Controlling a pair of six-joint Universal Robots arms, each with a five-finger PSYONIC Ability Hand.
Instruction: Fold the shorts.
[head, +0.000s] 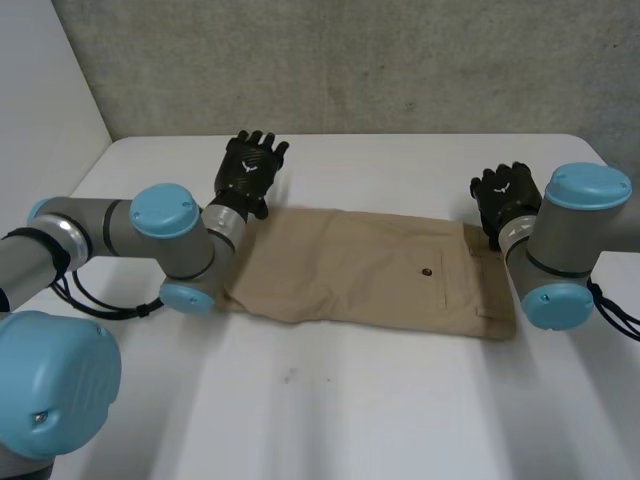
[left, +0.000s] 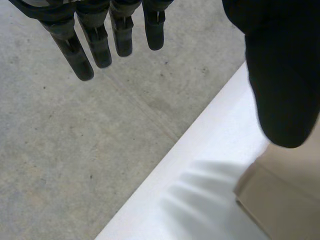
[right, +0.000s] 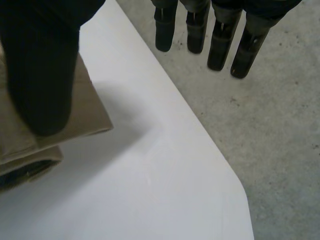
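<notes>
Tan shorts (head: 370, 268) lie flat on the white table (head: 330, 400), folded lengthwise, with a dark button (head: 428, 271) near the waist end. My left hand (head: 250, 170) hovers at the shorts' far left corner, fingers straight and spread. In the left wrist view the fingers (left: 75, 50) stand apart from the thumb (left: 285, 75), which is above the corner of the shorts (left: 285, 195). My right hand (head: 503, 200) is at the far right corner by the waistband. Its fingers (right: 220, 45) are straight, and its thumb (right: 45, 75) is over the shorts' layered edge (right: 85, 112). Neither hand holds cloth.
The table's far edge (left: 200, 150) runs just beyond both hands, with a grey concrete wall (left: 75, 150) past it. The table's rounded far right corner (right: 235, 180) is close to my right hand. Bare table (head: 330, 400) spreads in front of the shorts.
</notes>
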